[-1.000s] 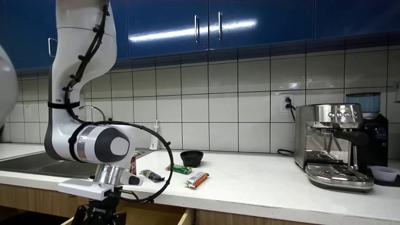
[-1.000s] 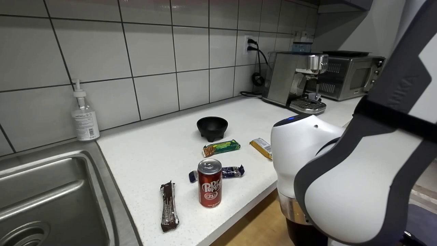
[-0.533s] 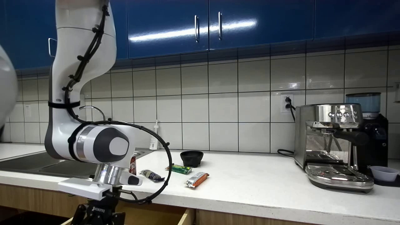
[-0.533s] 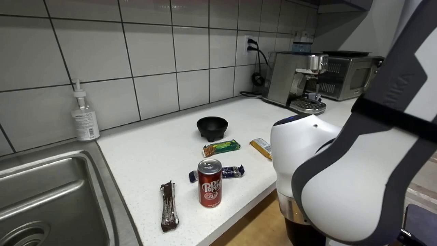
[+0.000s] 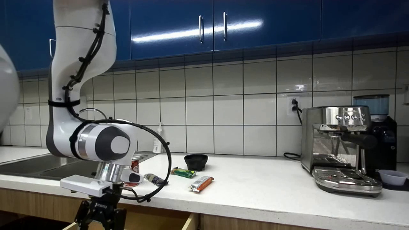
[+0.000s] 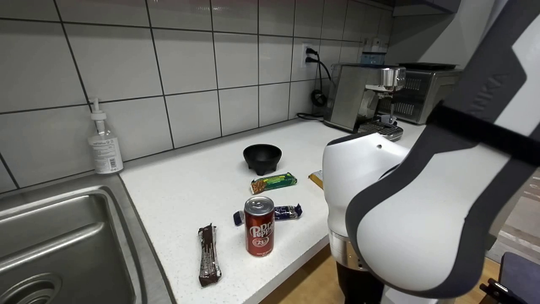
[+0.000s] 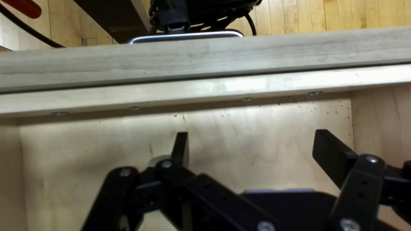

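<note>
Two fingers (image 7: 332, 154) stand wide apart on my gripper (image 7: 250, 144) — nothing is gripped between them. I find it over the drawer (image 7: 205, 88), which is pulled out below the near edge of the counter (image 5: 255, 185). Reservation: low in the wrist view a dark shape (image 7: 289, 205) with a pale rim shows between my fingers, and I cannot tell whether it lies in the drawer or is part of my own body.

Done, in my judgement: the drawer pulled out far enough to reach into, my gripper placed over it. Not yet done: any grip at all. On the counter, unheld: a red can (image 6: 259, 234), upright, right of the sink (image 6: 136, 238); a dark blue bar (image 6: 288, 213) partly hidden behind it; a brown bar (image 6: 209, 257) between can and sink; a green bar (image 6: 276, 182) farther off, just on the near side of a black bowl (image 6: 262, 156); and an orange bar (image 5: 201, 184) to the right of the green.

Legible marks: "Dr Pepper" and "23" on the red can; "ROBOTIQ" on the body of my gripper in an exterior view; what reads as "ANKA" on my arm (image 6: 409, 236), the start of the word unreadable. Letters show on the dark blue bar — part covered, so no brand recorded.
</note>
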Robot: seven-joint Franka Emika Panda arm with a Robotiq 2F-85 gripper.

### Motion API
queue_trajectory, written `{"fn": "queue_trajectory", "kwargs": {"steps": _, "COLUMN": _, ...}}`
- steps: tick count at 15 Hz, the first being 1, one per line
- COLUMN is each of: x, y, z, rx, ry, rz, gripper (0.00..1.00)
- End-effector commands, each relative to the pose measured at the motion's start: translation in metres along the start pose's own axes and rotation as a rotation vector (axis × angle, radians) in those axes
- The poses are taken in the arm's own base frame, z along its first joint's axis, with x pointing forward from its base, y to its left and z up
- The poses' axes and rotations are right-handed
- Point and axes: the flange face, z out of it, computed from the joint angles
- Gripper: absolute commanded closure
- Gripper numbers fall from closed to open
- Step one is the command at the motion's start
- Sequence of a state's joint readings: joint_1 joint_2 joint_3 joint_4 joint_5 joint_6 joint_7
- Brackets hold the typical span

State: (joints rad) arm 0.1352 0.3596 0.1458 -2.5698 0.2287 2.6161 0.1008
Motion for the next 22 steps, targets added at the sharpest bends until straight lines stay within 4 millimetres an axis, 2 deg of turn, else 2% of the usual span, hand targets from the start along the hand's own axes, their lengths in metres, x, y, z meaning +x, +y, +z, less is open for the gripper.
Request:
{"fn": "queue_trajectory", "kwargs": {"steps": 1, "x": 0.001, "y": -0.020, "z": -0.025, "rx": -0.022, "ry": 0.019, "rz": 0.047, "gripper": 0.00}}
{"fn": "queue_trajectory", "kwargs": {"steps": 9, "x": 0.009, "y": -0.059, "z": -0.062, "rx": -0.037, "ry": 0.055, "rz": 0.152, "gripper": 0.00}}
{"fn": "queue_trajectory", "kwargs": {"steps": 22, "x": 0.041, "y": -0.094, "z": -0.109, "rx": 0.014, "ry": 0.153, "rz": 0.175, "gripper": 0.00}}
